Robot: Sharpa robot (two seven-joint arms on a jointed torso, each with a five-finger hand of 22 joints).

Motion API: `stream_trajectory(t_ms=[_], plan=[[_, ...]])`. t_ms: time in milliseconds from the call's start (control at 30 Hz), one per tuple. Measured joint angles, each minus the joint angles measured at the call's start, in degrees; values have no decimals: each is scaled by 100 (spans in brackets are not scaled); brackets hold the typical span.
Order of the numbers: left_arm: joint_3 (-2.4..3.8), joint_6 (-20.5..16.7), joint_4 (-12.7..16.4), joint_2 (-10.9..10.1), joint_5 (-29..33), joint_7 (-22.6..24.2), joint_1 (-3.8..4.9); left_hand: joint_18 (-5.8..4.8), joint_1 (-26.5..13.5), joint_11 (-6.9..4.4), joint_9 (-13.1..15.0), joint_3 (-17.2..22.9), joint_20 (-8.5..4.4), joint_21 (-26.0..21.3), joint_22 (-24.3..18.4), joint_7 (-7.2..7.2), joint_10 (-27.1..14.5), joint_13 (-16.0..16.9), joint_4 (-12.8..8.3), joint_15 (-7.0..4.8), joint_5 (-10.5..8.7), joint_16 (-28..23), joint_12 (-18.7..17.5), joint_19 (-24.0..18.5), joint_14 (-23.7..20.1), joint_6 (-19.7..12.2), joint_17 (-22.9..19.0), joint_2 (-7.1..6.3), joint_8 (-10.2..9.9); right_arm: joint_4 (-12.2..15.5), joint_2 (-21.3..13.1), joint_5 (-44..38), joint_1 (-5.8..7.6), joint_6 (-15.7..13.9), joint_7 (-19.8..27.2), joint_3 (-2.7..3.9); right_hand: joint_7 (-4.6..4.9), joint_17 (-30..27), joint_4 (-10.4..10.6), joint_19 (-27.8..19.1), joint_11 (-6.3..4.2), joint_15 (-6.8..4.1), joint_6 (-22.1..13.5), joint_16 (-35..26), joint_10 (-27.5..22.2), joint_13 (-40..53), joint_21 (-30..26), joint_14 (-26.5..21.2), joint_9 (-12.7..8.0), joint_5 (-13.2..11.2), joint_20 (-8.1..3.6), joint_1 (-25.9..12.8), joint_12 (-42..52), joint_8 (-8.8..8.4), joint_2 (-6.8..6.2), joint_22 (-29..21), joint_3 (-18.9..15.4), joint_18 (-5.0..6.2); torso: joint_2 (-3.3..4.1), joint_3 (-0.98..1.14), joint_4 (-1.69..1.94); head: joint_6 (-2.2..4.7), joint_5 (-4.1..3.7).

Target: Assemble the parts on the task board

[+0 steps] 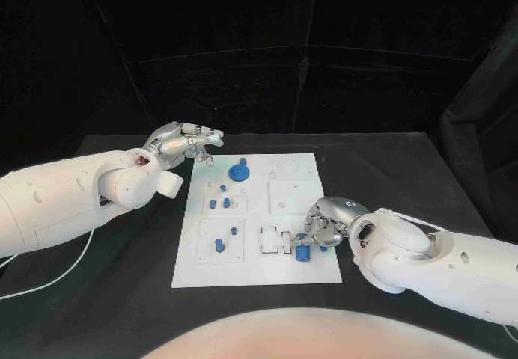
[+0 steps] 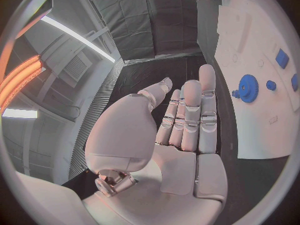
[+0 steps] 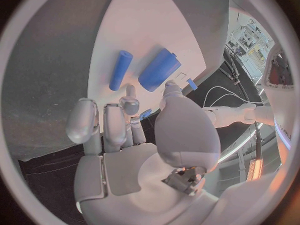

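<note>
Head view: the black table carries the white task board at its centre, flanked by two white arms. The left hand hovers off the board's far left corner, fingers extended side by side and holding nothing, as the left wrist view confirms. The right hand sits low over the board's near right part, fingers curled toward a blue cylinder; whether it grips that cylinder or only touches it cannot be told. The blue gear stands near the far left of the board. Smaller blue parts lie in the left column of recesses. Judged from this, assembly is at an early stage: most parts appear unseated and several recesses on the right stand open.
</note>
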Motion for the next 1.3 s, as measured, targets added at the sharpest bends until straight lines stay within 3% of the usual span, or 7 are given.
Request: stream_trajectory(t_ms=[233, 533, 767, 1067, 1300], plan=[[-1, 13, -2, -5, 0, -11, -1, 0, 0, 0, 0, 0, 0, 0, 0, 0, 0, 0, 0, 0, 0, 0, 0, 0, 0, 0, 0, 0, 0, 120, -48, -8, -7, -19, -50, -4, -21, 42, 8, 0, 0, 0, -21, 0, 0, 49, 0, 0, 91, -510, 0, -568, 0, 105, -210, 20, -87, 0, -1, 0, 0, 9, 3], [-5, 28, -8, -4, 0, -29, -3, 0, 0, 0, 0, 0, 0, 0, 1, 0, 0, 1, 0, 0, 0, 0, 0, 0, 0, 0, 0, 0, 0, 174, -118, -59, -7, -87, -121, -4, -18, 59, 8, 0, 0, 0, -59, 0, 0, 62, 0, 0, 116, -519, 0, -618, 0, 133, -200, 33, -87, 0, -1, -1, -1, 26, -26], [-10, 38, -10, -7, 0, -43, -7, 0, 0, 0, 0, 0, 0, 0, 1, 0, 0, 1, 0, 0, 0, 0, 0, 0, 0, 0, 0, 0, 0, 248, -166, -132, -7, -134, -161, -4, -34, 73, 8, 0, 0, 0, -75, 0, 0, 83, 0, 0, 153, -394, 0, -616, -28, 171, -196, 41, -50, 0, 8, -1, 3, 28, -33], [-13, 52, -13, -5, 0, -60, -9, 1, 0, 21, 0, 0, 0, 0, -4, -21, -21, -4, 0, -13, 0, 0, 0, 0, -13, -21, -22, 0, 0, 266, -104, -132, -7, -77, -183, -4, -34, 147, -15, 1, -22, 0, -75, 59, 22, 155, 26, 0, 238, -238, 0, -347, -29, 293, 134, 132, 146, 0, 7, -7, 3, 24, -45], [-14, 65, -13, -3, 0, -76, -10, 0, 0, 21, 0, 16, 0, 0, -4, -21, -21, -3, -16, -21, 0, 0, 0, 0, -21, -21, -33, 0, 0, 256, -21, -25, -7, 84, -179, -4, -96, 179, -22, 22, -42, -43, -13, 80, 43, 163, 54, 0, 321, -156, -21, -232, -29, 399, 249, 170, 183, 0, 7, -9, 9, 16, -51]])
